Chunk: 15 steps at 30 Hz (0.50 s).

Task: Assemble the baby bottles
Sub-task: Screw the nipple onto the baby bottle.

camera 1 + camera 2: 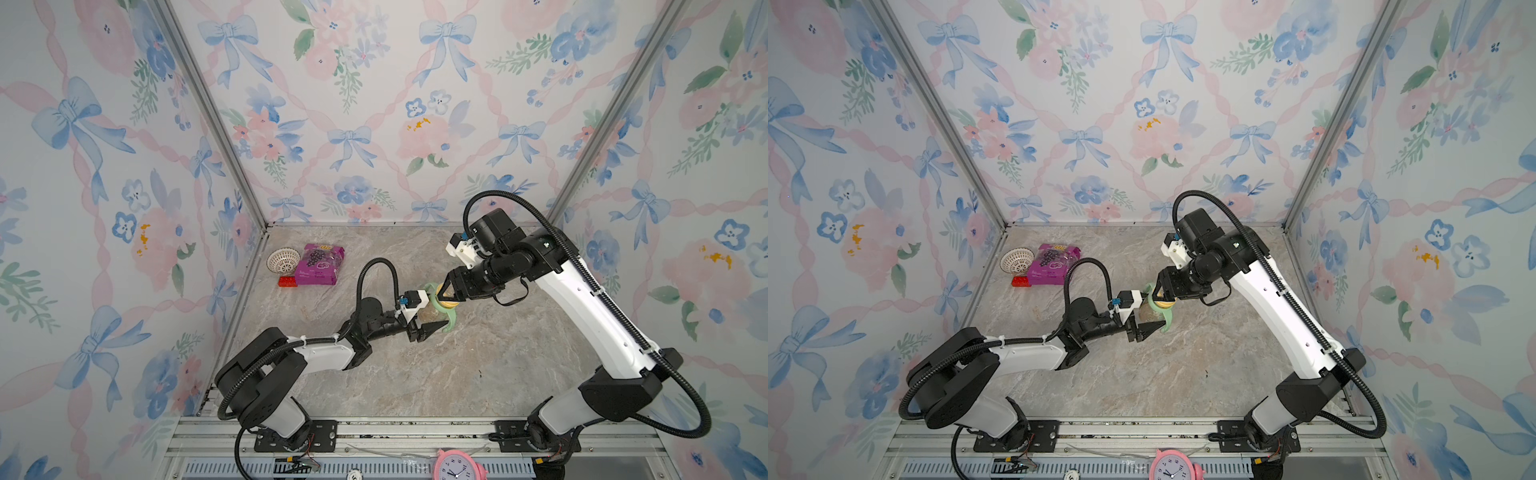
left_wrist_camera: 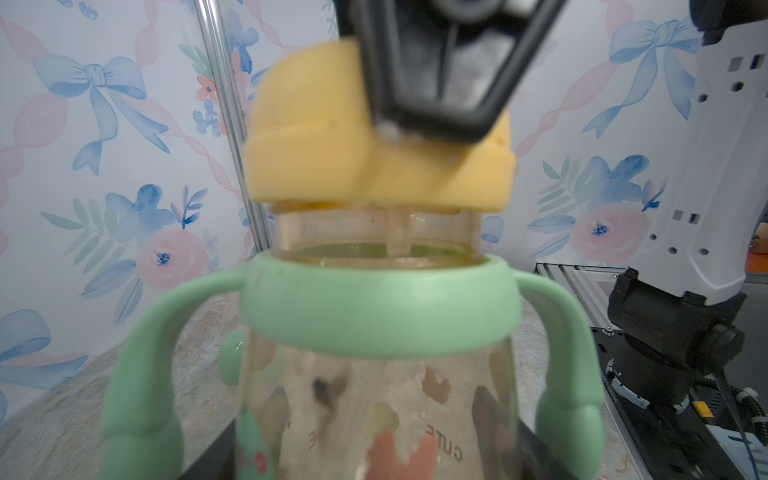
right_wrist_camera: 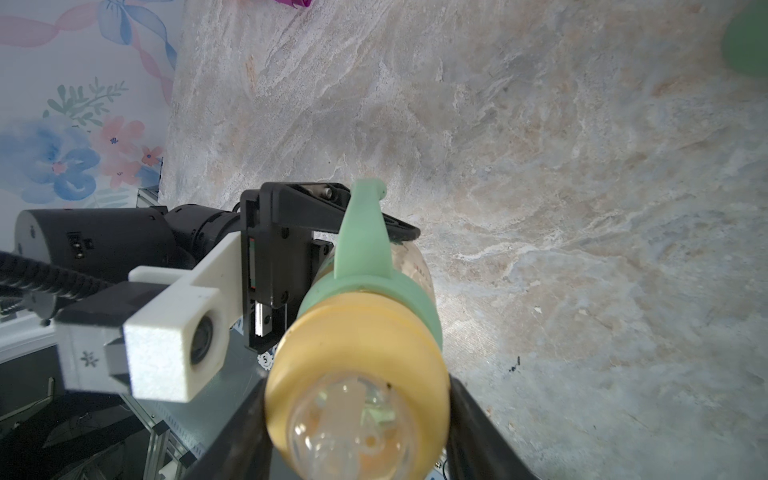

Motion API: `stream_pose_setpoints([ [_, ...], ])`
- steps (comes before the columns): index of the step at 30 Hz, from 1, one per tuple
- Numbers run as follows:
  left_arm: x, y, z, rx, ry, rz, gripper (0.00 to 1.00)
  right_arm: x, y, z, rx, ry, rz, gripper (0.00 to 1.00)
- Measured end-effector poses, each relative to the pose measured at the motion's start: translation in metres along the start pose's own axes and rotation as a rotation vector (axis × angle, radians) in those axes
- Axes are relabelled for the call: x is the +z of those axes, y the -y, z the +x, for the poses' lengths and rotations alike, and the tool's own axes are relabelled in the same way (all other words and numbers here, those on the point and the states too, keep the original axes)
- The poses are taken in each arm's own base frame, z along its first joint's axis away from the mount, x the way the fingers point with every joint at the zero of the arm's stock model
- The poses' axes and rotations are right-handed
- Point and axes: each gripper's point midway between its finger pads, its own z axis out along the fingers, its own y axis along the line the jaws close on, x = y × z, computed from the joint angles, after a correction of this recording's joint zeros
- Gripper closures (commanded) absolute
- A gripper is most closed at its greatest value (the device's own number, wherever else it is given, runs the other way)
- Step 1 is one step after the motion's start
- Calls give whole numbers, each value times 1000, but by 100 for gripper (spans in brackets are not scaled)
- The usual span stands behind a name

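Bottle held at the middle of the table, caught between the two arms.
- Long axis running close to upright. The nipple end is pointing up and leaning a little toward the right arm's side.
- The right wrist view is looking almost straight down that axis.
- Cannot tell whether the base is touching the table.

Parts, top down:
- The yellow collar is sitting over the mouth of the jar body.
- A band of bare clear neck is showing below the collar.
- The pale green two-handled ring is seated around the neck. Both handles are curving down alongside the jar toward its base.

Grippers:
- The left gripper is reaching in level from the left. Its jaws are clamping the jar body low down, one finger on each side.
- The right gripper is coming in from above and the right. Its jaws are pressing on opposite sides of the yellow collar.

Surface and room:
- The table is showing a grey-beige marble pattern.
- In the far left corner a purple snack packet is lying flat. A white lattice basket is just beside it, against the wall, and a small red block is touching the packet's near corner.
- All three are lying well apart from the bottle.
- Three walls are enclosing the table, papered with blue bows, pink ribbons and flowers. Aluminium posts are standing at the corners.
- A pink clock is sitting on the front rail.
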Motion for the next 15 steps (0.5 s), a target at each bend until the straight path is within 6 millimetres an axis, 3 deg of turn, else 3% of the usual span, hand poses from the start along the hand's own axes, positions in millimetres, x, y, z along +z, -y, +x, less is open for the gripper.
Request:
stream_pose_setpoints([
  [15,-4,24,32,-89,-124,127,100,27,11,27,-141,-97,-97,62],
])
